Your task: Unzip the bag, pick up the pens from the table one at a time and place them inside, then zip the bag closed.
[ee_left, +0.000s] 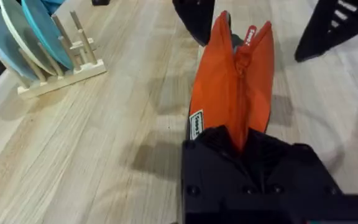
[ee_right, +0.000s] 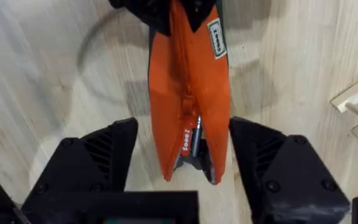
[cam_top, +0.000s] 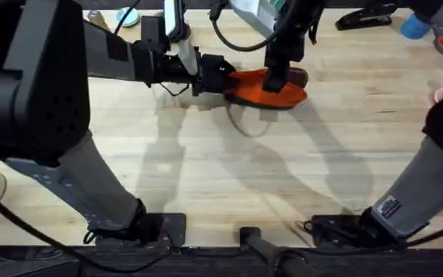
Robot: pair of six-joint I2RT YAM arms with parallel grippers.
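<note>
Pinching the bag (ee_left: 232,87) end with my left gripper (ee_left: 241,146), right gripper (ee_right: 188,158) spread wide, zipper nearly closed, pens probably inside.

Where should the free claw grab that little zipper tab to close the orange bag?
Pinch the pull itself, coming straight down from above: the bag stands with its zipper seam up, so the tab is exposed on top. The left end effector is clamped on one end, and the right end effector sits open astride the other end.
</note>
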